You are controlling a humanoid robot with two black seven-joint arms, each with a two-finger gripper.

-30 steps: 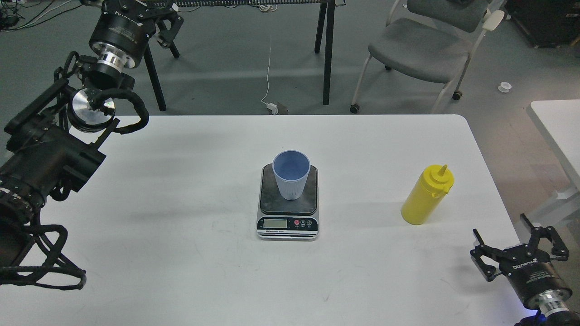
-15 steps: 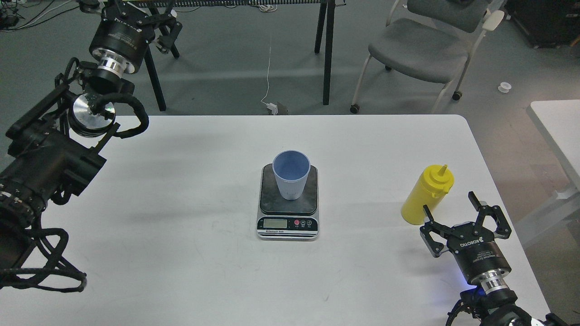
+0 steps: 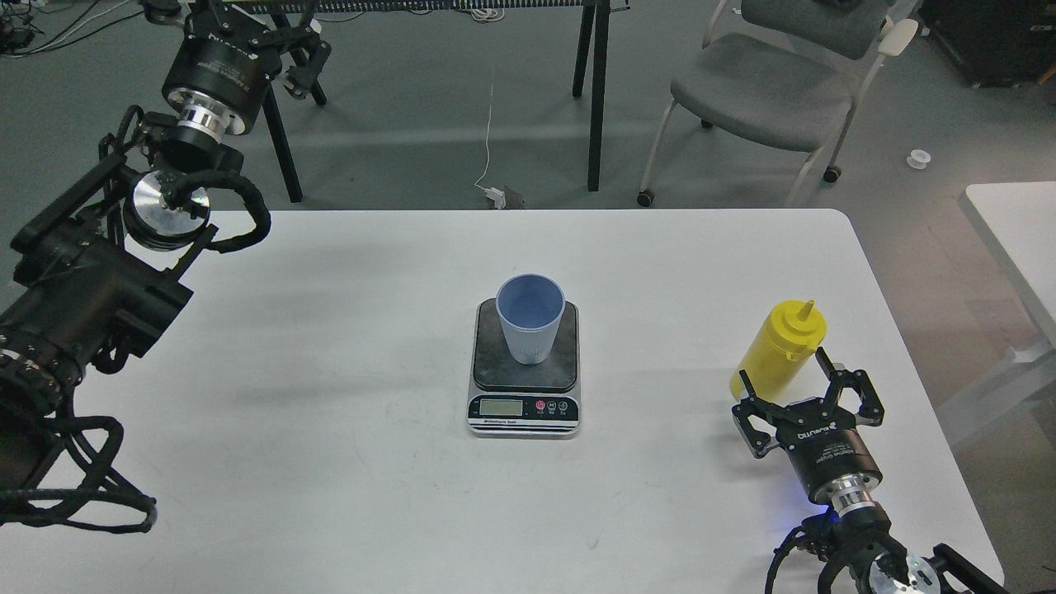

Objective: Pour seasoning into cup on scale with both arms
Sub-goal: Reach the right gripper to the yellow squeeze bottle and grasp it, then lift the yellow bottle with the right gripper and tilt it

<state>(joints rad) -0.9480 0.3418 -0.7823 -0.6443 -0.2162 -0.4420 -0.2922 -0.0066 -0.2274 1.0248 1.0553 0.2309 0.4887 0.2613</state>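
The table [image 3: 330,462] was white and took up most of the view, with a grey chair [image 3: 771,91] on the floor behind it. The left arm [image 3: 91,289] sat raised at the far left edge, its gripper [image 3: 247,16] up at the top of the shot over the floor, too dark and cropped to tell if it was spread or closed. The right arm [image 3: 841,503] came in from the bottom right, and its gripper [image 3: 782,378] had both fingers spread wide just in front of the bottle's [image 3: 780,351] lower half, not clamped, holding nothing. That yellow bottle stood upright near the right edge. The scale [image 3: 525,379] was mid-table, with the blue cup [image 3: 530,318] upright on its dark platform, well apart from the bottle.
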